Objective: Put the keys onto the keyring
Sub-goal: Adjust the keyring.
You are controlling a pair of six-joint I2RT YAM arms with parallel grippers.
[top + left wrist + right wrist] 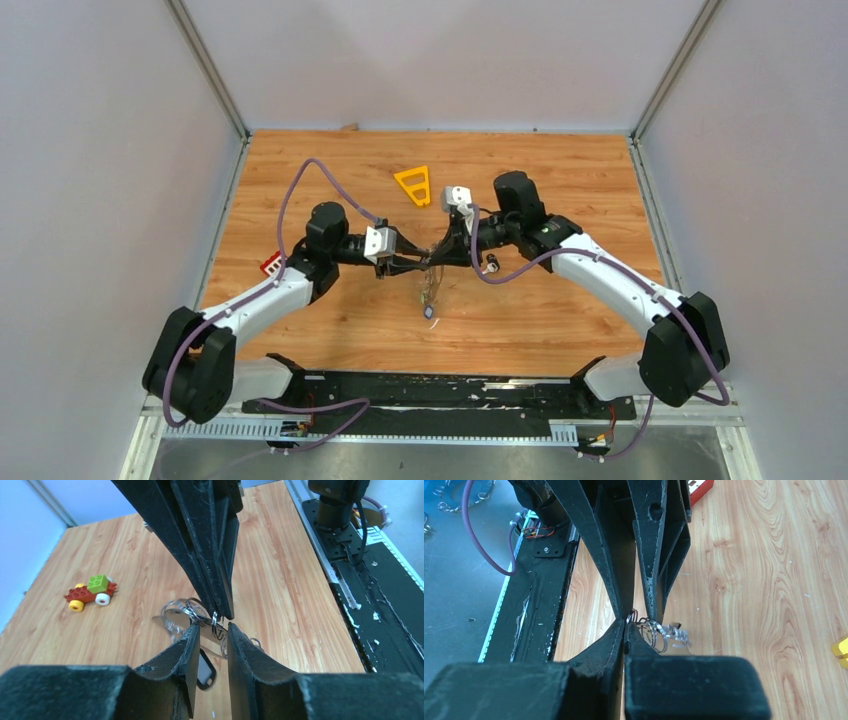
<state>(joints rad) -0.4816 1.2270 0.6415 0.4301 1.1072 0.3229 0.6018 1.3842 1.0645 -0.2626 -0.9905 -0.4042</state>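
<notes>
Two grippers: meet tip to tip above the middle of the wood-grain table.
Right gripper: black fingers pressed fully together, pinching a thin wire loop at their tips.
Left gripper: black fingers parted by a narrow gap, nothing clearly clamped between them.
Keyring and keys: a tangle of silver-grey metal rings with small thin keys and a dark tag hangs from the meeting point, above the table; which loop is the big keyring, I cannot tell.
Step in hand: likely a handover or regrasp mid-threading.
Next move: left fingers should close on one key or ring while the right holds steady.
</notes>
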